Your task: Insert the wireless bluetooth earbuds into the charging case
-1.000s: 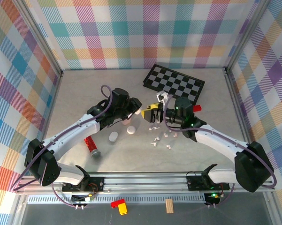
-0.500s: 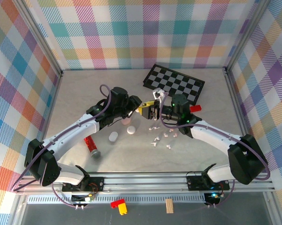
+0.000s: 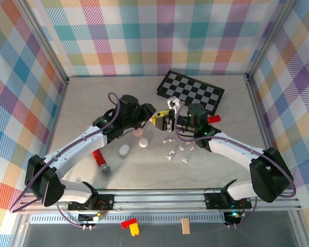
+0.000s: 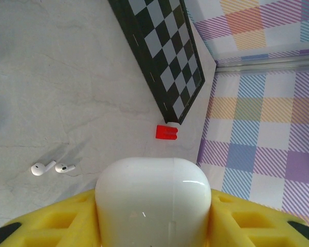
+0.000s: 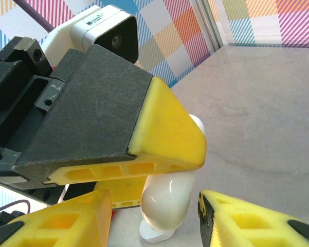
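My left gripper (image 4: 153,222) is shut on a white charging case (image 4: 153,198), its yellow pads (image 4: 51,222) pressed against both sides. In the top view the left gripper (image 3: 153,119) and right gripper (image 3: 167,122) meet tip to tip above the table. The right gripper (image 5: 154,221) is open. Its yellow fingertips (image 5: 61,221) flank the lower end of the case (image 5: 169,200), with a gap on each side. Several tiny white earbuds (image 3: 170,139) lie scattered on the table below the right arm. Two earbuds (image 4: 42,168) lie side by side in the left wrist view.
A checkerboard (image 3: 191,92) lies at the back. A small red block (image 3: 213,119) sits near its corner. Two closed white cases (image 3: 124,150) (image 3: 143,144) and a pink one (image 3: 139,133) rest under the left arm. A red cylinder (image 3: 100,160) lies further left.
The right gripper is still at the left gripper's tip and its jaws have narrowed around the held case. The left arm has risen a little.
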